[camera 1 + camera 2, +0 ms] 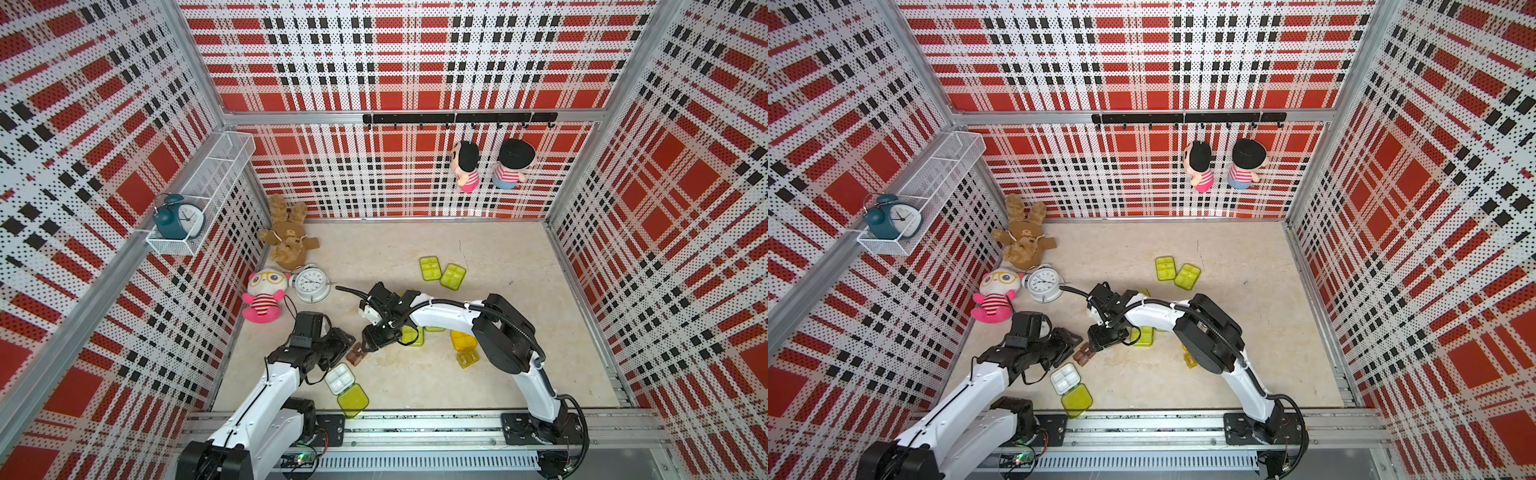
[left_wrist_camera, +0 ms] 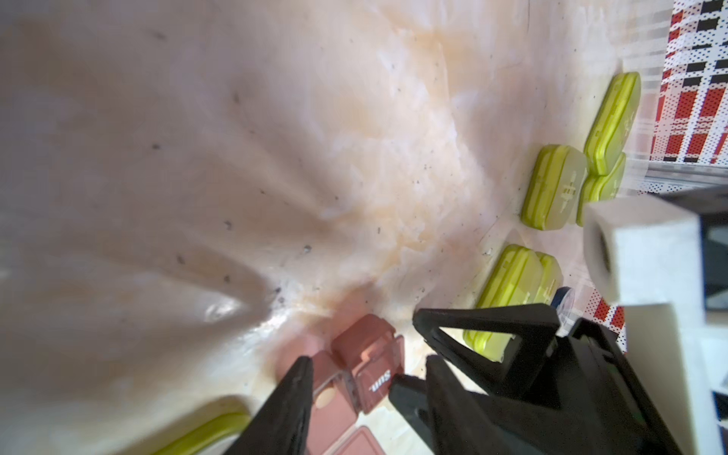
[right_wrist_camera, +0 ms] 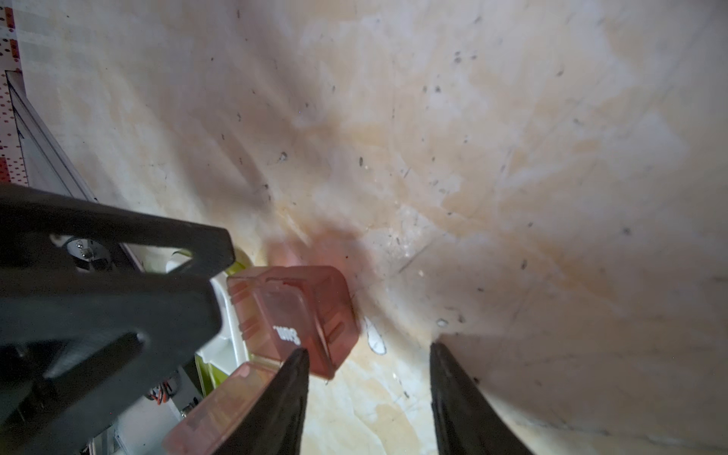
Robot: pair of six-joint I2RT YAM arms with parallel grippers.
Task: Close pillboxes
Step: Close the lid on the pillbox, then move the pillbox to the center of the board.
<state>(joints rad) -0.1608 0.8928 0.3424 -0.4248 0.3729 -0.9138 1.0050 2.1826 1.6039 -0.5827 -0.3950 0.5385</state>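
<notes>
A small translucent brown pillbox (image 1: pixel 355 357) (image 1: pixel 1083 356) lies on the table between both arms. Its lid marked "Sun" (image 2: pixel 374 378) is partly raised, and a second flap (image 3: pixel 220 409) stands open. My left gripper (image 2: pixel 368 360) (image 1: pixel 350 345) is open with its jaws either side of the box, one finger against it. My right gripper (image 3: pixel 367 347) (image 1: pixel 366 351) is open with nothing between its fingers, and one fingertip (image 3: pixel 300 356) rests on the "Sun" lid. Just in front, a white four-compartment pillbox (image 1: pixel 340 378) lies open with its lime lid (image 1: pixel 353 400) flat.
Two shut lime pillboxes (image 1: pixel 429 268) (image 1: pixel 453 276) lie further back. More lime ones (image 1: pixel 413 336), an orange one (image 1: pixel 462 340) and a small amber one (image 1: pixel 467 358) sit under my right arm. A white alarm clock (image 1: pixel 311 283) and plush toys (image 1: pixel 264 297) stand at the left.
</notes>
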